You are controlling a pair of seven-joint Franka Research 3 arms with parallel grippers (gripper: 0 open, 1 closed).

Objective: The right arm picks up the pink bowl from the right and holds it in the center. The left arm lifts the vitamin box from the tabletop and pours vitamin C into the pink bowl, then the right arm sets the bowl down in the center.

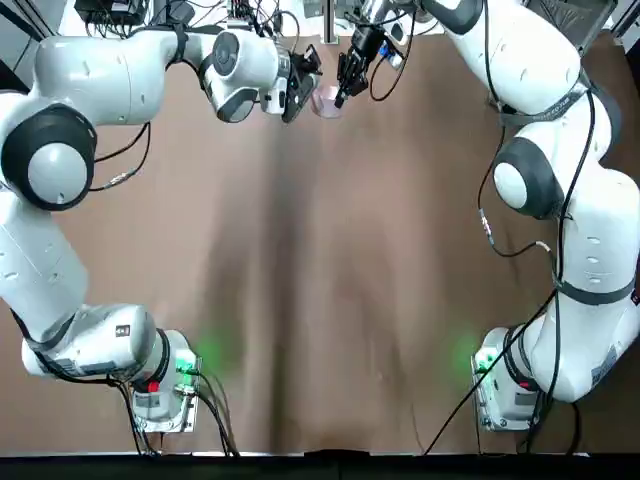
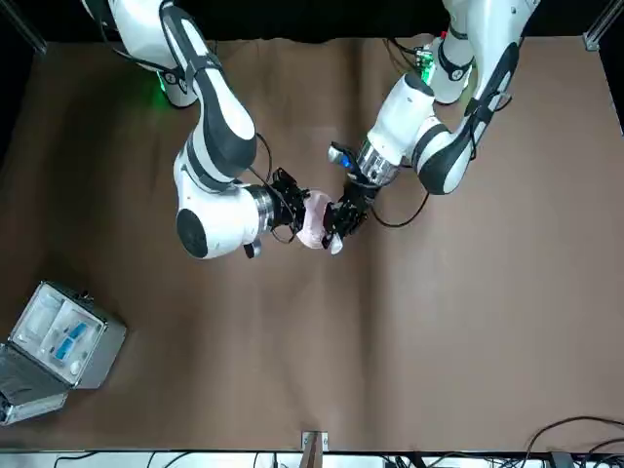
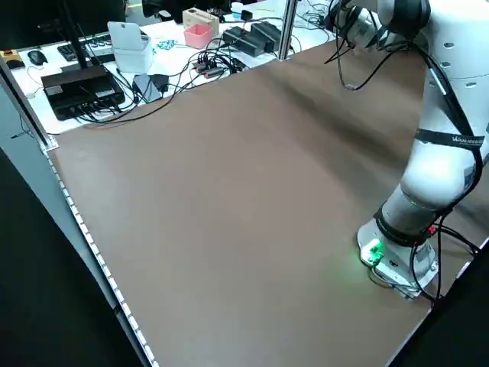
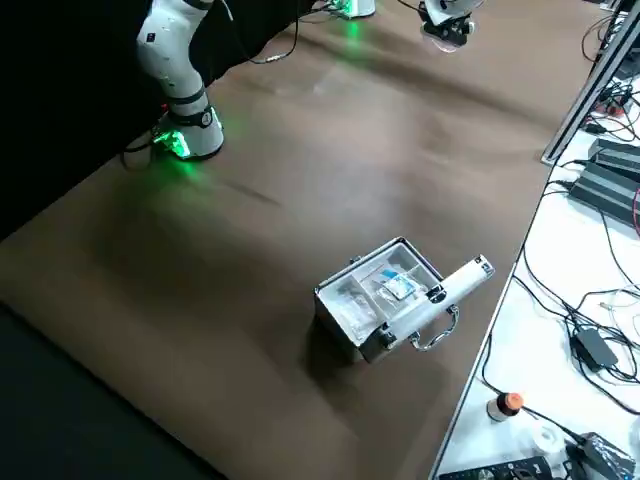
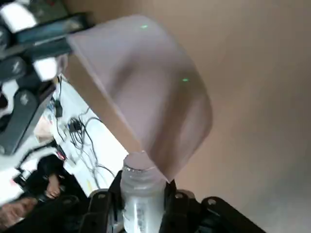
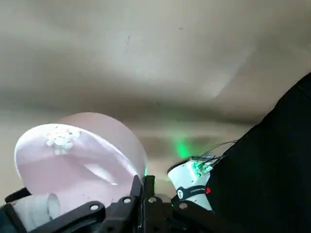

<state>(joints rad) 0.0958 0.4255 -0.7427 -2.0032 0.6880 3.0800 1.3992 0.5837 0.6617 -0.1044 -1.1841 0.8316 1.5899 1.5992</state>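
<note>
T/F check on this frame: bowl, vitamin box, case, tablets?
1. The right gripper holds the pink bowl off the tabletop. True.
2. The left gripper is empty. False: it grips the vitamin box, tipped at the bowl.
3. White tablets lie in the bowl. True.
4. The grey case is shut. False: its lid is open.
5. The bowl sits beside the case. False: they are far apart.

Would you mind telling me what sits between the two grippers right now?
The pink bowl, gripped by the right gripper, sits between it and the left gripper, which holds the vitamin box; the front view shows it.
</note>
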